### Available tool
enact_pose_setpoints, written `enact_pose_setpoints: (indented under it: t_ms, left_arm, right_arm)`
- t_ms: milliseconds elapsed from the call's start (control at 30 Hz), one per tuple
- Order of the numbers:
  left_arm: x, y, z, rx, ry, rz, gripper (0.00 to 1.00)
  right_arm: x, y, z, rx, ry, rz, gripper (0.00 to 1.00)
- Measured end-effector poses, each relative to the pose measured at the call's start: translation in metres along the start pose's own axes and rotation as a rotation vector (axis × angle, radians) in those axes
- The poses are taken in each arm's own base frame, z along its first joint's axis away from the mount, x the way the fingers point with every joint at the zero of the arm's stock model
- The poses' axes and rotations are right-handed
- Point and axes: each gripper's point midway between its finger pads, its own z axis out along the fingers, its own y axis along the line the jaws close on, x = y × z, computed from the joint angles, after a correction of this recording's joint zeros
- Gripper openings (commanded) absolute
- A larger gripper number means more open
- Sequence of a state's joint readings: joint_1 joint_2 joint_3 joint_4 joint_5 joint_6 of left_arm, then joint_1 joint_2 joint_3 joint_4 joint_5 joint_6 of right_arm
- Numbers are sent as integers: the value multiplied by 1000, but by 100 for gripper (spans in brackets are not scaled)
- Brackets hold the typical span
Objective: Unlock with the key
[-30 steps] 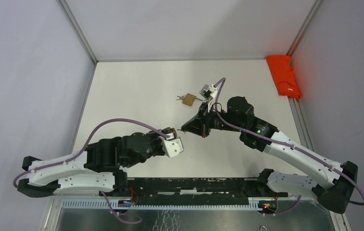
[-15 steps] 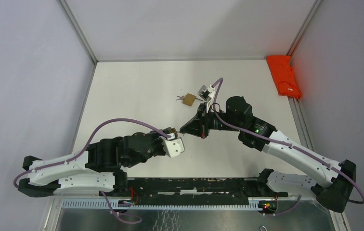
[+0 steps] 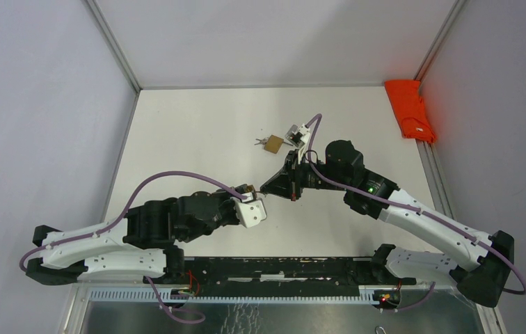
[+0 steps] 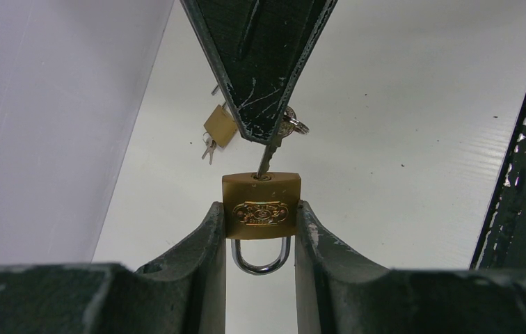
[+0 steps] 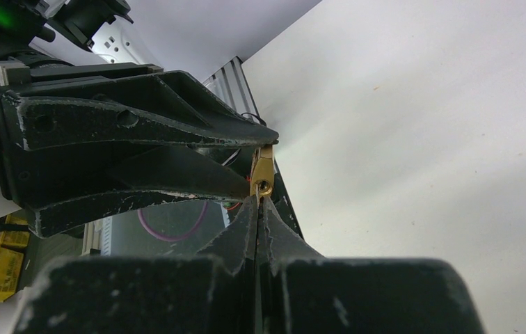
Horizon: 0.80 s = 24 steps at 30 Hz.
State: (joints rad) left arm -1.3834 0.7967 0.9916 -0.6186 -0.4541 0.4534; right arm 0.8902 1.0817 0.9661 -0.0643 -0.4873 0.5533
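A brass padlock [image 4: 261, 205] sits between the fingers of my left gripper [image 4: 261, 216], which is shut on its body. The steel shackle [image 4: 261, 259] hangs closed toward the camera. From above, my right gripper [image 4: 260, 129] is shut on a silver key [image 4: 268, 154]. The key's tip is at the keyhole on the padlock's top face, and its ring [image 4: 293, 126] shows beside the fingertip. In the right wrist view the padlock [image 5: 263, 174] stands just beyond my pinched right gripper [image 5: 257, 202]. From the top, the two grippers [image 3: 252, 192] [image 3: 266, 188] meet mid-table.
A second brass padlock [image 3: 271, 144] with its keys [image 3: 258, 142] lies flat on the white table behind the grippers; it also shows in the left wrist view [image 4: 220, 125]. A red cloth [image 3: 410, 108] rests at the right rail. Grey walls close the sides.
The right arm has edged slightly left, toward the left gripper. The left arm and the held padlock have stayed in place.
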Motion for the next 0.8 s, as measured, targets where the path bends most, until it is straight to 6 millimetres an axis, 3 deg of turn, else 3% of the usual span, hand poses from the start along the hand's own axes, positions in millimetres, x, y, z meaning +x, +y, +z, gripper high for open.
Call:
enact_pose_setpoints:
  t_ms: [800]
  left_arm:
    - [2, -1, 0, 4, 7, 3, 2]
  right_arm:
    - [6, -4, 1, 6, 11, 6, 0]
